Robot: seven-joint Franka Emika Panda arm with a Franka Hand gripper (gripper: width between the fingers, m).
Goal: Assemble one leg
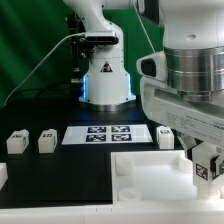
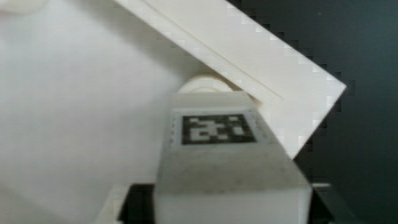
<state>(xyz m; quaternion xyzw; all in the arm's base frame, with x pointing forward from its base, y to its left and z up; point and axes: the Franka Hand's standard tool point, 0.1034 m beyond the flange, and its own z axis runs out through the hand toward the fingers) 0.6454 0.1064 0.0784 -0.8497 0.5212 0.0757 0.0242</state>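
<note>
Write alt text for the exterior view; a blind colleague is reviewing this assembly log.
The gripper holds a small white tagged leg at a corner of the large white tray, at the exterior view's right. Behind the tray lie the marker board and, toward the exterior view's left, two loose legs.

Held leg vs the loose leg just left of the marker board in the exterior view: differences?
1. The held leg is clamped in the gripper; the loose leg is untouched.
2. The held leg is at a corner of the tray; the loose leg sits on the table, apart from the tray.
Shared: both are small white blocks with a black-and-white tag.
</note>
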